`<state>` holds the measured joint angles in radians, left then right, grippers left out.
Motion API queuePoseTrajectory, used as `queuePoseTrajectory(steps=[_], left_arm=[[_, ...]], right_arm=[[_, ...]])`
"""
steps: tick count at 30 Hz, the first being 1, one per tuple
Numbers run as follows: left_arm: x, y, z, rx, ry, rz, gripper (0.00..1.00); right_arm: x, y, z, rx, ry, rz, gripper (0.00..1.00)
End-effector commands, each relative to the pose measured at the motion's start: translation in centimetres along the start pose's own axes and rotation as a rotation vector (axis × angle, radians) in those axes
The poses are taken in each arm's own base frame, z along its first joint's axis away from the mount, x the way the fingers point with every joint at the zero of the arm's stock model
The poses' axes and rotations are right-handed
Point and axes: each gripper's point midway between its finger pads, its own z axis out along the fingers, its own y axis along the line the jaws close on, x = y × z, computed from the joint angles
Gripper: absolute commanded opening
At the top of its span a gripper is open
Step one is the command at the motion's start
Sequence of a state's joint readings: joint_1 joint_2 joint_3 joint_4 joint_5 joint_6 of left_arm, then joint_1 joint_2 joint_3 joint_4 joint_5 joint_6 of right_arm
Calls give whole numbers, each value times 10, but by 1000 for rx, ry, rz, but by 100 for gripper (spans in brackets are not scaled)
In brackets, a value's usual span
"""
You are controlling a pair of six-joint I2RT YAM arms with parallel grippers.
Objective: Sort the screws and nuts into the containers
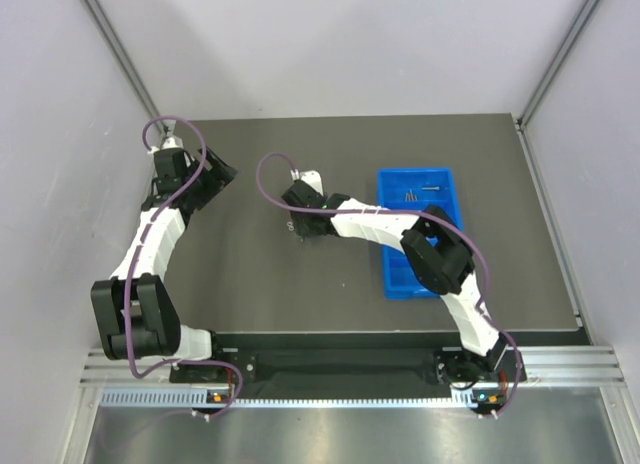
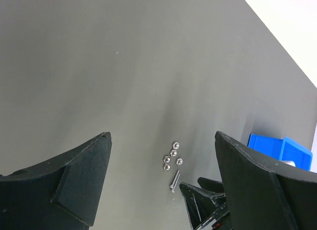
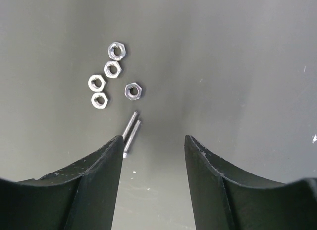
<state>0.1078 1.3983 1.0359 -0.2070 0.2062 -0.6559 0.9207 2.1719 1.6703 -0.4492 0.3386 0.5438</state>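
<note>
Several silvery hex nuts lie in a loose cluster on the dark grey table. Two thin screws lie side by side just below them. My right gripper hangs low over the table, open, with nothing between its fingers; its left fingertip sits against the screws' lower ends. The left wrist view shows the same nuts, the screws and the right gripper's fingers beside them. My left gripper is wide open and empty, well back at the far left. The blue container tray lies to the right.
A few small screws lie in the tray's far compartment. The right forearm crosses over the tray's left side. A corner of the tray shows in the left wrist view. White walls enclose the table on three sides.
</note>
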Motion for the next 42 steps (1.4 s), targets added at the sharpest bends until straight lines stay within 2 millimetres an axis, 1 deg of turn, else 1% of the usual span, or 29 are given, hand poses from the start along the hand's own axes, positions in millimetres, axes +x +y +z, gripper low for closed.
queuePoseTrajectory(steps=[1,3,9,15,18,24,25,27,31,33,34,37,39,40,42], left_arm=[[-16,-13,-6,50,-51,8,89],[-16,-13,-6,49,-52,7,89],[-16,-12,-6,50,-50,3,89],[-16,-12,-5,49,-51,2,89],[-16,-11,-5,48,-49,1,89],[-18,-12,-7,55,-53,0,89],[-17,-12,-6,55,-51,-1,89],[-17,-12,-6,54,-51,-2,89],[-17,-11,-6,53,-49,-3,89],[-17,-11,-6,55,-49,-3,89],[-17,-12,-7,56,-51,-3,89],[-18,-12,-7,56,-54,-2,89],[-18,-11,-7,54,-54,-3,89],[-18,-12,-7,55,-55,-4,89],[-18,-11,-7,54,-54,-3,89]], right_arm=[[-11,15,-1,-29,-30,4,52],[-7,14,2,-24,-19,-1,52],[-4,16,6,-24,-12,-9,50],[3,15,13,-8,11,-29,49],[12,8,14,20,38,-43,45],[39,-8,3,43,95,-48,41],[46,-12,0,49,108,-56,38],[50,-16,-1,56,115,-57,35],[62,-24,-4,72,145,-73,32],[63,-24,-4,67,139,-78,27],[65,-26,-3,68,141,-85,22],[62,-26,1,70,128,-110,11],[58,-28,3,84,113,-131,6],[54,-27,2,83,102,-135,0],[50,-27,2,86,91,-150,0]])
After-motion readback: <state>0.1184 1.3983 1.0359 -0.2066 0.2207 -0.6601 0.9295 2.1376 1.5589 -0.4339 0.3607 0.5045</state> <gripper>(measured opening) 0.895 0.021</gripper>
